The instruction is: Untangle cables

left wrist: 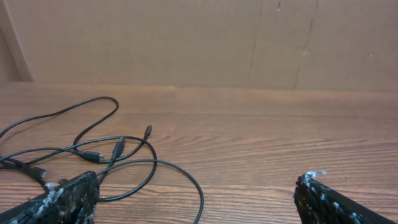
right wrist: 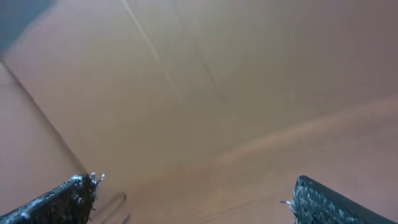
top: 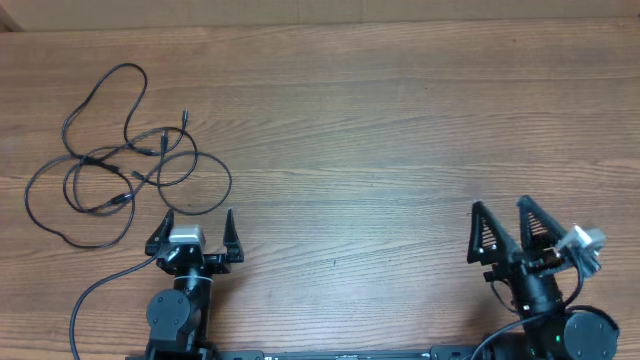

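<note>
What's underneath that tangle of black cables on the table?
Only the wooden table shows through the loops of the cables. Where cords cross, the upper one hides a short stretch of the lower; nothing else shows beneath.

Tangled cables [top: 100,157], left end effector [top: 199,214] spread nearby

Cables [top: 143,148]: several thin black cords with small plugs at their ends, lying slack in overlapping loops, crossed into one loose tangle, flat on the wooden counter [top: 400,130], left side.
</note>
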Motion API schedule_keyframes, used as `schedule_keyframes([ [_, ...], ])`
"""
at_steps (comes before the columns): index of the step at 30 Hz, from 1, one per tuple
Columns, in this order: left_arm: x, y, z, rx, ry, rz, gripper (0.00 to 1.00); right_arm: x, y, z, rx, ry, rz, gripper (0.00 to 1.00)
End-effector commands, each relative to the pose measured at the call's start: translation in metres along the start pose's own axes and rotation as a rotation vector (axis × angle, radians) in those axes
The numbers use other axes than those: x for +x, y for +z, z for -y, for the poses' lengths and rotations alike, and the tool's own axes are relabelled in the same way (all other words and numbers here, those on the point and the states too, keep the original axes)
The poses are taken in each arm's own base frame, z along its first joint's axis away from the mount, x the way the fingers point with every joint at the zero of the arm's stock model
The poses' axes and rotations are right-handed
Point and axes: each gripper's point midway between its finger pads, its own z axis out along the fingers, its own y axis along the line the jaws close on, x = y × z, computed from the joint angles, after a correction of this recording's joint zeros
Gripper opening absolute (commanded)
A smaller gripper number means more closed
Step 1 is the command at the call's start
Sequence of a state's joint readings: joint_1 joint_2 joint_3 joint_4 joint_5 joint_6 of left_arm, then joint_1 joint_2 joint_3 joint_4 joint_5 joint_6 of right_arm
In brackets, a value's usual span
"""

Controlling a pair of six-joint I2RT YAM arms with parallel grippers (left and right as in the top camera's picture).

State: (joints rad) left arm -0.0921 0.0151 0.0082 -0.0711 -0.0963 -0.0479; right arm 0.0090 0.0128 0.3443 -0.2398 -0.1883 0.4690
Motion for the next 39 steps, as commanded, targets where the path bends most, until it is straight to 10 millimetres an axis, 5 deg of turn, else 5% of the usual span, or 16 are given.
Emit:
schedule_keyframes([
  [1, -0.001, 0.000, 0.004, 0.018, 0.022, 0.007, 1.00, -0.002, 0.004, 0.007, 0.013, -0.013, 0.060, 1.00],
  [12, -0.001, 0.000, 0.004, 0.018, 0.022, 0.007, 1.00, -0.049, -0.012, -0.009, -0.157, -0.063, 0.494, 1.00],
  [17, -0.001, 0.000, 0.004, 0.018, 0.022, 0.007, 0.99, -0.049, -0.016, -0.007, -0.160, -0.089, 0.533, 1.00],
  [25, -0.001, 0.000, 0.004, 0.018, 0.022, 0.007, 1.00, 0.023, 0.016, 0.032, -0.007, -0.099, 0.207, 1.00],
  [34, -0.001, 0.000, 0.004, 0.018, 0.022, 0.007, 1.00, 0.102, 0.017, 0.071, 0.116, -0.363, -0.142, 1.00],
  [39, -0.001, 0.000, 0.004, 0.018, 0.022, 0.007, 0.99, 0.102, 0.018, 0.070, 0.115, -0.363, -0.138, 1.00],
])
